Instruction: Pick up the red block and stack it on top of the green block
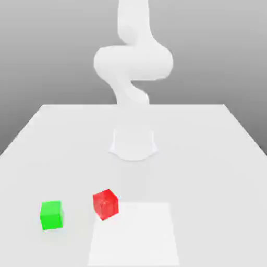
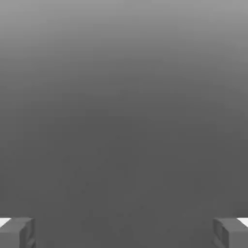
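In the exterior view, from left to right: the solid green cube-shaped block (image 1: 51, 215) sits on the smooth white counter (image 1: 208, 182), and the glossy red cube-shaped block (image 1: 106, 204) lies just beside it, apart, at the pale rectangle's corner. The rounded white arm (image 1: 133, 62) rises behind. In the hand view the hand (image 2: 124, 233) is wide open and empty. The red block's turned faces could make a misaligned grip twist it; off-centre release could topple the stack.
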